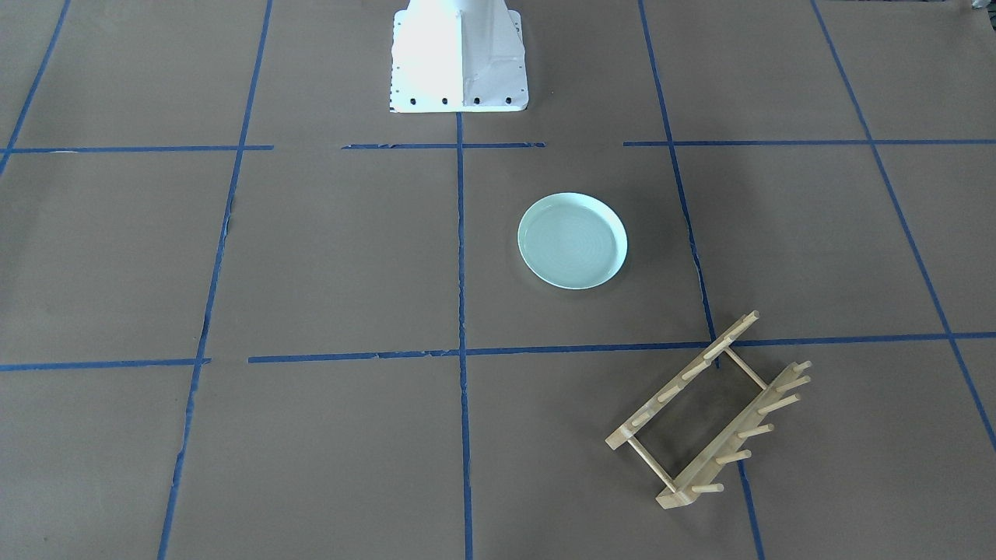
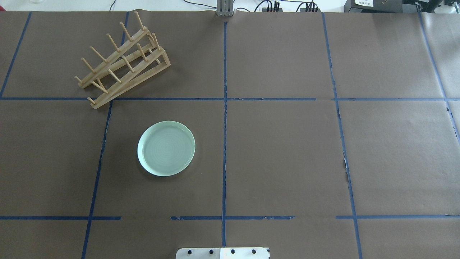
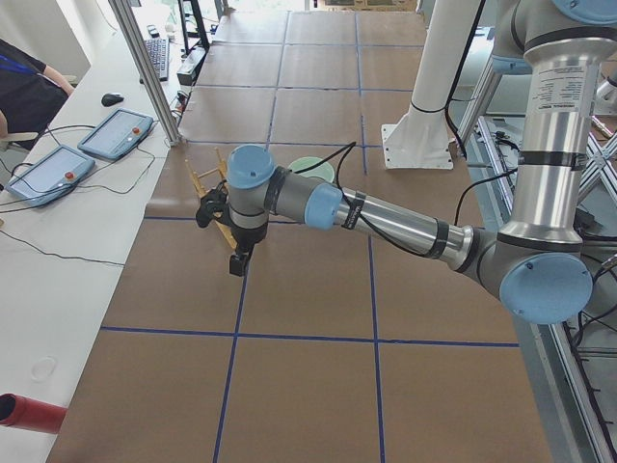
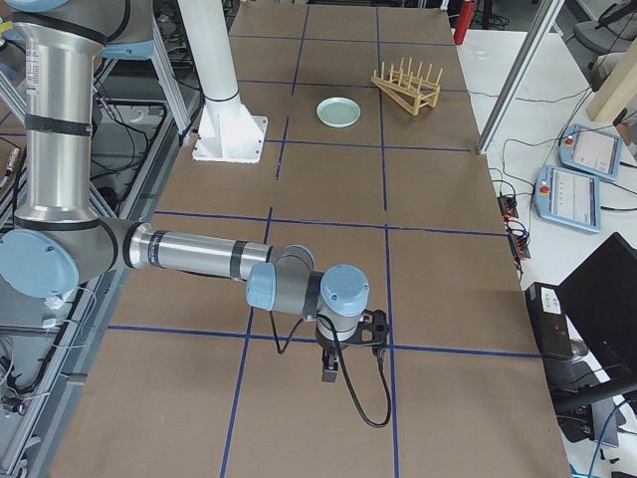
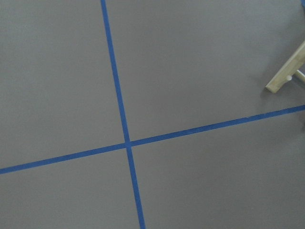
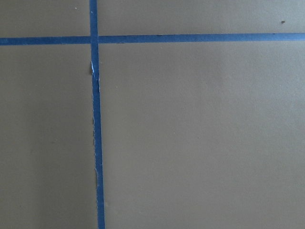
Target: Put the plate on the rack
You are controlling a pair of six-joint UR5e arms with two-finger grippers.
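The pale mint-green plate [image 2: 166, 148] lies flat on the brown table, left of the centre tape line; it also shows in the front-facing view [image 1: 573, 241]. The wooden rack [image 2: 120, 59] stands at the far left, angled, pegs up and empty [image 1: 708, 412]. One rack corner [image 5: 288, 76] shows in the left wrist view. My left gripper [image 3: 235, 262] hangs above the table near the rack; I cannot tell its state. My right gripper [image 4: 330, 370] hangs far from plate [image 4: 338, 112] and rack [image 4: 406, 88]; I cannot tell its state.
Blue tape lines [image 2: 224, 126] divide the brown table into squares. The robot's white base [image 1: 457, 58] stands at the near-middle edge. Teach pendants [image 3: 116, 133] and cables lie on the white bench beyond the far edge.
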